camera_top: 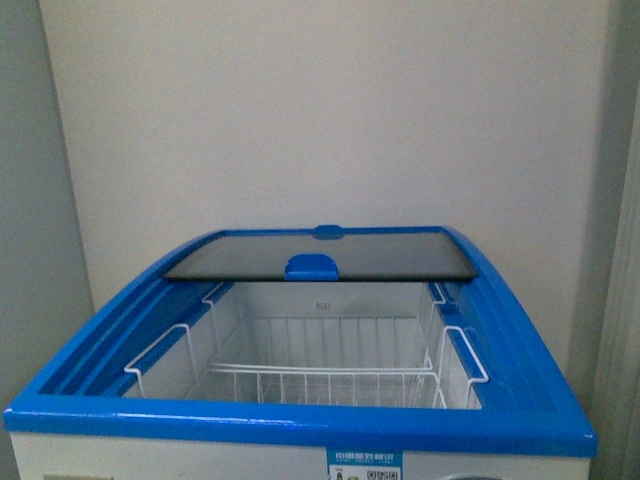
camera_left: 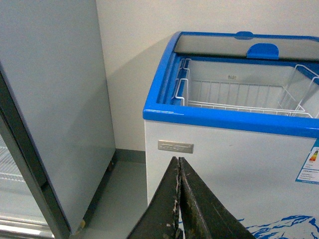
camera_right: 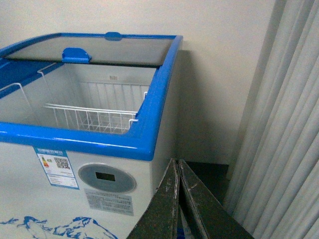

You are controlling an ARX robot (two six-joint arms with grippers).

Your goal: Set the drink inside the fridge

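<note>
Drink bottle is nowhere in any of the three views, so I cannot place it against either claw. Fridge (camera_top: 300,425) fills the front view, blue rim all round, its glass lid (camera_top: 320,255) slid to the far end against the wall, leaving the white wire basket (camera_top: 320,380) open to the camera.

Left gripper (camera_left: 179,199) shows in the left wrist view with its two dark fingers pressed together, nothing between them, held in front of the fridge's white front wall, below the rim. Right gripper (camera_right: 178,199) is the same in the right wrist view: fingers closed tight on nothing, just off the fridge's corner.

Neither claw appears in the front view. The left wrist view and the front view show the grey upright cabinet (camera_left: 55,99) standing beside the fridge. Only the right wrist view shows the round control panel (camera_right: 106,178) and the pale curtain (camera_right: 284,124) on the other side.
</note>
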